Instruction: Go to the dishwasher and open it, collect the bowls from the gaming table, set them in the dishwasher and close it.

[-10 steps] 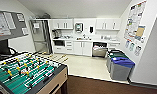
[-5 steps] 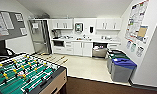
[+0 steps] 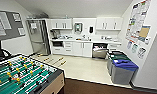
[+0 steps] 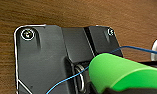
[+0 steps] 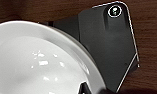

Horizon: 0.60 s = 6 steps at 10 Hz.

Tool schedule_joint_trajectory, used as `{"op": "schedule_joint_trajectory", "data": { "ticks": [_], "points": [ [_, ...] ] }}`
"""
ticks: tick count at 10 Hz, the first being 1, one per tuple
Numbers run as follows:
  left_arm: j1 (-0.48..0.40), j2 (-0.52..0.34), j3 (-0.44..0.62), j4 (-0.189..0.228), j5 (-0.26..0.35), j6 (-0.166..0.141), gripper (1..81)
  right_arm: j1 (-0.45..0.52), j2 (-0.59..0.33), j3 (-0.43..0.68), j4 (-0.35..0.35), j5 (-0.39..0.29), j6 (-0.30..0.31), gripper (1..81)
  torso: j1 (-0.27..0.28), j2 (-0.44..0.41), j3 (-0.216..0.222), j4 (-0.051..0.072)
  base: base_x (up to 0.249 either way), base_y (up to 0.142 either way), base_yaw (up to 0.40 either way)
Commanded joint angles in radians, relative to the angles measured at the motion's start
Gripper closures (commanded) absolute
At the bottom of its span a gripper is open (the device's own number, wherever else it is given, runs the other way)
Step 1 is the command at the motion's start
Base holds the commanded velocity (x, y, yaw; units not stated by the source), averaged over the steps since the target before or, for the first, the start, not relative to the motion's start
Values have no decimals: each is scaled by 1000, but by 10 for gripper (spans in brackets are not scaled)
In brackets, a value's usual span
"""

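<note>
Right wrist view | white bowl (image 5: 41, 62) close against jaws | grip unclear

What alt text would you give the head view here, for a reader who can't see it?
A kitchenette seen across a pale floor: an open dishwasher under a white counter, and a steel refrigerator at the left. A table-football table with a green field sits in the near left corner. Lidded bins line the right wall below posters.

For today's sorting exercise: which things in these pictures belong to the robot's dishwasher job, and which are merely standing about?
Job:
dishwasher, open
gaming table
white bowl
green bowl

Standing about:
refrigerator
blue-lidded bin
green-lidded bin
wall posters
</note>
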Motion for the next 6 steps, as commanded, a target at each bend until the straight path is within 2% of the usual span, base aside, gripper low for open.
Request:
{"op": "schedule_joint_trajectory", "data": {
  "ticks": [1,5,6],
  "points": [
    [-51,-14,10,13,27,3,811,53,25,23,-13,-11,-4,811,0,0,0,0,135,-82,0],
    [-51,-14,10,13,27,3,811,53,25,23,-13,-9,-4,811,0,0,0,0,135,-79,0],
    [-51,-14,10,13,27,3,811,53,25,23,-13,-9,-4,811,0,0,0,0,135,0,0]
  ]
}}
